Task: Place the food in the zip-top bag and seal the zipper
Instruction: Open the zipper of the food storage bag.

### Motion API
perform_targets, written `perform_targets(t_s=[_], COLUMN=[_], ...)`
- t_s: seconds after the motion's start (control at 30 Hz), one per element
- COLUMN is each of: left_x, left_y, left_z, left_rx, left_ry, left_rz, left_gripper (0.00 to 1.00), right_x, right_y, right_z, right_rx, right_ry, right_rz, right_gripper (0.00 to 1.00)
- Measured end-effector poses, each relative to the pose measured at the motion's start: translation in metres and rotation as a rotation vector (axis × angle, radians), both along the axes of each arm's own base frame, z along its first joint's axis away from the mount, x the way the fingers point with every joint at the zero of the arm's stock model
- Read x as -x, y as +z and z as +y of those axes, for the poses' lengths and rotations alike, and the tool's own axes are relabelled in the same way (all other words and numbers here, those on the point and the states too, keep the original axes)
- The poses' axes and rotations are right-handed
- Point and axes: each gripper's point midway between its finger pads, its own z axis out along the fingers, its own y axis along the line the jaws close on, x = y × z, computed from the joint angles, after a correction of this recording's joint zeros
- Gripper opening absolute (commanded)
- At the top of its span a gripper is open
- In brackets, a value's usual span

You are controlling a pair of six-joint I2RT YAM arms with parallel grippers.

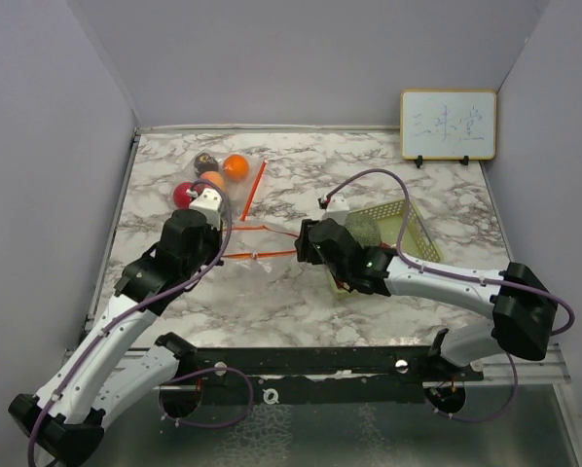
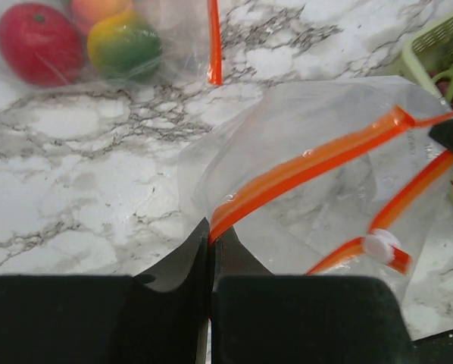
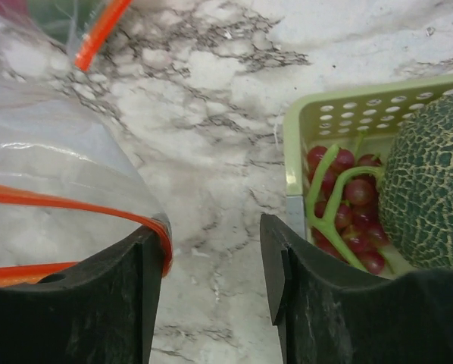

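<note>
A clear zip-top bag [image 2: 317, 121] with an orange zipper [image 2: 310, 163] and a white slider [image 2: 381, 246] lies between the arms [image 1: 267, 241]. My left gripper [image 2: 211, 231] is shut on one end of the zipper strip. My right gripper [image 3: 211, 243] stands open at the bag's other end, and the zipper [image 3: 164, 243] touches its left finger. A red apple [image 2: 37, 42], a yellow-green fruit [image 2: 124, 45], an orange [image 1: 236, 166] and a dark purple fruit [image 1: 205, 162] sit at the back left, seen through clear plastic. The netted melon [image 3: 431, 189] and red grapes [image 3: 348, 205] lie in the basket.
The pale green mesh basket [image 1: 415, 233] lies right of my right gripper, its rim [image 3: 317, 121] close to the right finger. A second orange strip [image 1: 254, 190] edges the plastic over the back-left fruits. A small whiteboard [image 1: 448, 124] stands at the back right. Walls close in on three sides.
</note>
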Motion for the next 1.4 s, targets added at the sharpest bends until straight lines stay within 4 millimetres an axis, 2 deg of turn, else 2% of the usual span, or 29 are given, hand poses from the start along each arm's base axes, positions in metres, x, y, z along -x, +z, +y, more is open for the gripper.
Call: perform_targets(t_s=[0.07, 0.17, 0.2, 0.33, 0.43, 0.57, 0.67, 0.77, 0.93, 1.0, 1.1, 1.2, 1.33, 1.4], left_x=[-0.001, -0.005, -0.006, -0.014, -0.017, -0.018, -0.020, -0.022, -0.022, -0.021, -0.019, -0.019, -0.020, -0.020], left_y=[-0.019, -0.028, -0.028, -0.028, -0.029, -0.033, -0.033, -0.033, -0.034, -0.033, -0.032, -0.032, -0.032, -0.032], left_z=[0.004, 0.002, 0.001, -0.004, -0.006, -0.006, -0.007, -0.008, -0.009, -0.008, -0.008, -0.009, -0.010, -0.010], left_rx=[-0.032, -0.033, -0.029, -0.017, -0.011, -0.009, -0.006, -0.002, 0.002, 0.008, 0.018, 0.022, 0.025, 0.026], left_ry=[0.016, 0.021, 0.022, 0.025, 0.025, 0.025, 0.025, 0.024, 0.023, 0.021, 0.018, 0.015, 0.014, 0.013], left_rz=[0.041, 0.048, 0.046, 0.034, 0.024, 0.020, 0.014, 0.006, 0.000, -0.007, -0.021, -0.026, -0.030, -0.030], left_gripper=[0.00, 0.00, 0.00, 0.00, 0.00, 0.00, 0.00, 0.00, 0.00, 0.00, 0.00, 0.00, 0.00, 0.00], right_x=[0.002, 0.003, 0.004, 0.011, 0.018, 0.026, 0.030, 0.027, 0.010, 0.003, -0.008, -0.016, -0.026, -0.030], right_y=[-0.013, -0.016, -0.015, 0.004, 0.026, 0.040, 0.034, 0.020, -0.013, -0.018, -0.018, -0.011, -0.005, -0.004], right_z=[-0.005, -0.007, -0.007, -0.006, -0.009, -0.019, -0.030, -0.042, -0.075, -0.088, -0.101, -0.093, -0.068, -0.058], right_rx=[0.036, 0.048, 0.046, 0.006, -0.044, -0.066, -0.039, 0.018, 0.154, 0.183, 0.210, 0.208, 0.183, 0.174], right_ry=[0.010, 0.024, 0.032, 0.075, 0.100, 0.102, 0.078, 0.037, -0.121, -0.174, -0.213, -0.182, -0.096, -0.067], right_rz=[0.020, 0.028, 0.028, 0.017, -0.005, -0.012, 0.013, 0.044, 0.117, 0.124, 0.114, 0.089, 0.060, 0.052], right_gripper=[0.69, 0.90, 0.95, 0.99, 0.99, 0.97, 0.96, 0.94, 0.95, 0.95, 0.89, 0.83, 0.81, 0.67])
